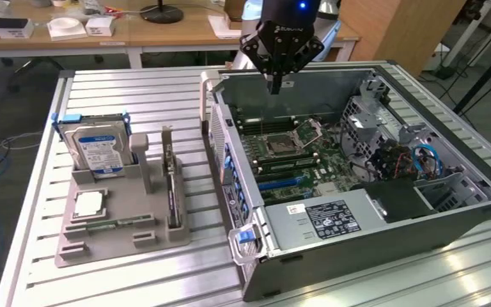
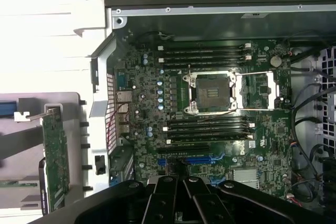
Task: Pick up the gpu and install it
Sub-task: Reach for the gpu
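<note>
The hand (image 1: 275,88), closed and empty, is hovering over the computer case (image 1: 357,252) at upper centre; crossing low toward the gpu (image 1: 174,192) risks clipping the case wall.

A robotics lab: an aluminium-profile bench (image 1: 126,89) carries an open PC case (image 1: 399,246) and a parts holder (image 1: 100,246); cluttered desks (image 1: 190,32) stand behind.

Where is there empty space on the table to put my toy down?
The slatted table is bare between the hard drive and its far edge, and between the gray tray and its near edge. The tray and the open computer case are crowded.
</note>
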{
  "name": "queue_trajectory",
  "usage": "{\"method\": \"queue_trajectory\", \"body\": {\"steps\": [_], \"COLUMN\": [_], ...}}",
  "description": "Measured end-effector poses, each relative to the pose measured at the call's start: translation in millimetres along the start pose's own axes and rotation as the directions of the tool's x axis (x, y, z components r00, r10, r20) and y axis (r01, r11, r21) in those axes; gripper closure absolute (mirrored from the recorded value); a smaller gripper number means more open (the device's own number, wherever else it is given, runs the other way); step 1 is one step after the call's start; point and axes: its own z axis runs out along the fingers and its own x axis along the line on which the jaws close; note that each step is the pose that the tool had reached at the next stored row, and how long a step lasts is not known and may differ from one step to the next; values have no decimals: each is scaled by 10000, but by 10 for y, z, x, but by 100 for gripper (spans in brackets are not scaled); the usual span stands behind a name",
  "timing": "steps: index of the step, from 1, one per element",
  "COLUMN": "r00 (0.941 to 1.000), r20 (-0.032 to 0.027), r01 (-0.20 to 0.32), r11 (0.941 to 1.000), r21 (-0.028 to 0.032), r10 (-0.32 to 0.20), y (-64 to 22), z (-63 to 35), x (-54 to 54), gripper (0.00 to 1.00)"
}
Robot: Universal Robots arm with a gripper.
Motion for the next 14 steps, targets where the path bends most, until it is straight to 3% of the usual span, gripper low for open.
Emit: {"method": "queue_trajectory", "body": {"steps": [14], "r00": [10000], "r20": [0], "r01": [-1], "r11": [10000], "r21": [-1], "r10": [1], "y": [-17], "z": [0], "x": [230], "gripper": [89]}}
